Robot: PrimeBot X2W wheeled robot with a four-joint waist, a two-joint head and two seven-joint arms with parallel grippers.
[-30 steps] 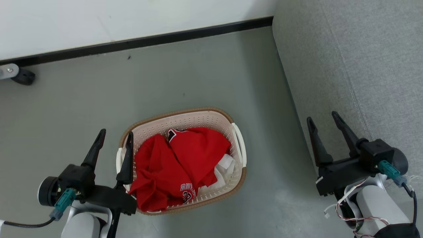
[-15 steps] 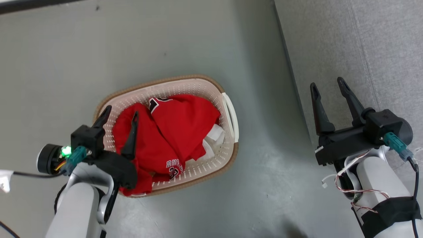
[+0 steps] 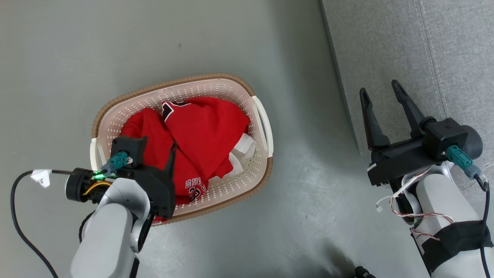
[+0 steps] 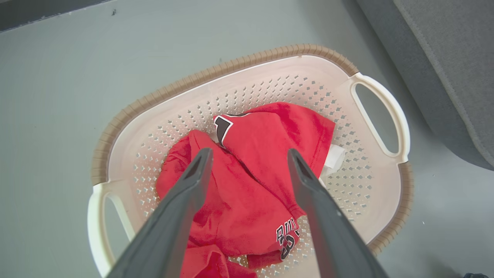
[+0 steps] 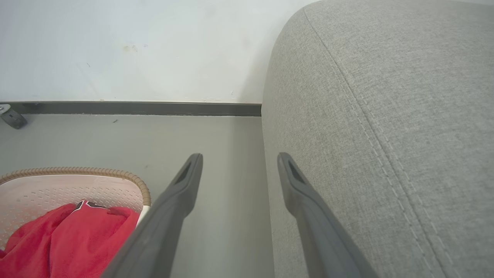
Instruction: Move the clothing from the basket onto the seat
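The oval cream basket [image 3: 173, 83] stands on the grey floor, holding two crumpled red jerseys [image 3: 204, 127] and a white garment [image 3: 241, 148] at its right side. My left gripper [image 3: 152, 148] hangs above the basket's near-left part, tilted down at the jerseys. In the left wrist view the left gripper [image 4: 249, 151] is open, fingers spread over the red jerseys [image 4: 270, 127] without touching them, and the basket rim [image 4: 231, 63] rings them. My right gripper [image 3: 378, 87] is open and empty over the edge of the grey seat [image 3: 405, 46]. The right gripper [image 5: 240, 156] points along the seat [image 5: 386, 96].
Bare grey floor separates the basket from the seat's left edge. A white wall with a dark skirting board [image 5: 135, 108] and a caster wheel [image 5: 11, 117] lie beyond. A black cable with a paper tag [image 3: 40, 177] trails from my left wrist.
The head camera has tilted down, so the wall has left its view. My left gripper has come down lower over the basket's left part, pointing down. The right gripper has hardly moved.
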